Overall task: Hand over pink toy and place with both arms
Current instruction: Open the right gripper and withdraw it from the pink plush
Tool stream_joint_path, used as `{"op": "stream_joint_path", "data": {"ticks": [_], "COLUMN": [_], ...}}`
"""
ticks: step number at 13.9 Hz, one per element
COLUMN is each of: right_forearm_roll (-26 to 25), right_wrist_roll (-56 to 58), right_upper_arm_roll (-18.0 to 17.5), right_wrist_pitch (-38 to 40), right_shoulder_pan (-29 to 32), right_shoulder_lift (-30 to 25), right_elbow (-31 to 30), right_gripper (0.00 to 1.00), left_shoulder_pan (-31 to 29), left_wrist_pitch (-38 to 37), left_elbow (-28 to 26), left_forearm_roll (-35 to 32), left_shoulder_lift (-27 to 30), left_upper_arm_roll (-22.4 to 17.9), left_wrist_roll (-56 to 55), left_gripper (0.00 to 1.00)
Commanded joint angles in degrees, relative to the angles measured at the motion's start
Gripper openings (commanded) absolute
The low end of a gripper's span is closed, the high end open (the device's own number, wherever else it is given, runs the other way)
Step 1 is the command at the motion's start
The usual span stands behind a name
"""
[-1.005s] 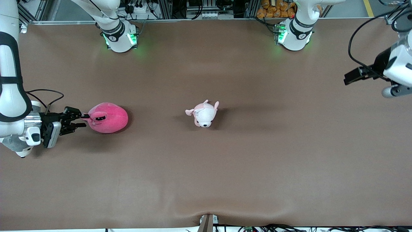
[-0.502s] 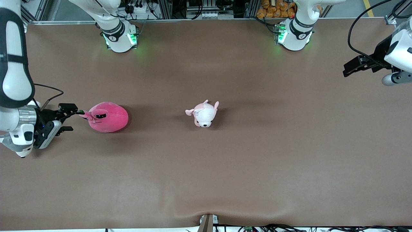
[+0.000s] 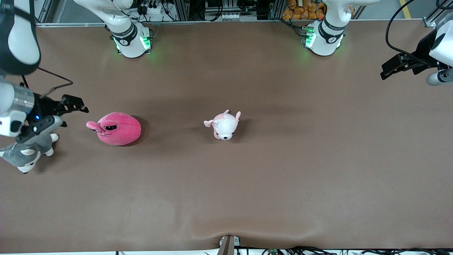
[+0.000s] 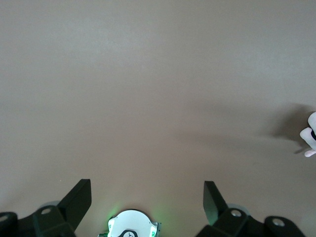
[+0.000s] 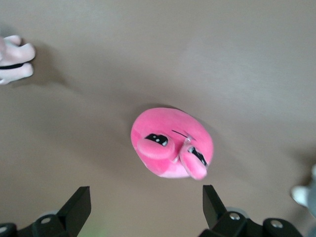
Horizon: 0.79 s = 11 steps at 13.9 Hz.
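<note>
As we read the front view first: both arms hang in the air and neither carries anything.
Front view, toy: the pink toy (image 3: 116, 129), a round hot-pink plush blob with dark half-closed eyes, lies on the brown table (image 3: 247, 194) toward the right arm's end, its ear flap and face turned toward that end.
Front view, right gripper: the right gripper (image 3: 65, 111) hovers just off the toy's face end, apart from it, fingers spread wide and empty.
Front view, left gripper: the left gripper (image 3: 393, 67) hangs over the left arm's end of the table, well apart from the toy; we judge this arm to be waiting.
Front view, others: a small pale pink-and-white plush animal (image 3: 223, 125) sits mid-table; a grey-and-white husky plush (image 3: 26, 154) lies under the right wrist, nearer the camera than the toy.
Left wrist view: black fingers (image 4: 79, 202) stand wide over bare table.
Right wrist view: the toy sits between and ahead of the open fingers (image 5: 79, 205), its long axis running slantwise to the gap.
Judgement: we take the toy as already placed; the right arm is by much the nearer.
</note>
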<state>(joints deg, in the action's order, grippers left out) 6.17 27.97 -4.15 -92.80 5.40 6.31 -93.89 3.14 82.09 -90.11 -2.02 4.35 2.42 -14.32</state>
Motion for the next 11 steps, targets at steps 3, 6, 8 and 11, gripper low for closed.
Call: {"op": "stream_joint_path", "data": {"ticks": [3,6,8,11], "right_forearm_roll": [-3.35,-3.53,-3.62,-3.62], "right_wrist_roll": [-6.61,-10.1,-16.86,-27.06], "right_upper_arm_roll": [3.42,8.19,8.28,7.58], "right_wrist_pitch": [1.21,2.35,4.9,6.23], "right_shoulder_pan": [-0.74,-3.47,-3.47,-3.56], "right_shoulder_lift": [-9.37,-12.02,-12.81,-12.9], "right_elbow": [-1.47,-1.82,-1.29,0.71], "right_gripper": [1.0,1.0,1.0,1.0], "left_shoulder_pan": [0.02,-0.07,-0.15,-0.07], "left_wrist_pitch": [0.53,0.53,0.53,0.53], "left_elbow": [-1.3,-1.38,-1.47,-1.47], "left_forearm_roll": [0.88,0.88,0.88,0.97], "left_shoulder_lift": [1.54,1.63,1.71,2.15], "left_upper_arm_roll": [-0.14,-0.14,-0.14,-0.14], "left_wrist_roll": [0.34,0.43,0.34,0.34], "left_gripper": [1.0,1.0,1.0,1.0]}}
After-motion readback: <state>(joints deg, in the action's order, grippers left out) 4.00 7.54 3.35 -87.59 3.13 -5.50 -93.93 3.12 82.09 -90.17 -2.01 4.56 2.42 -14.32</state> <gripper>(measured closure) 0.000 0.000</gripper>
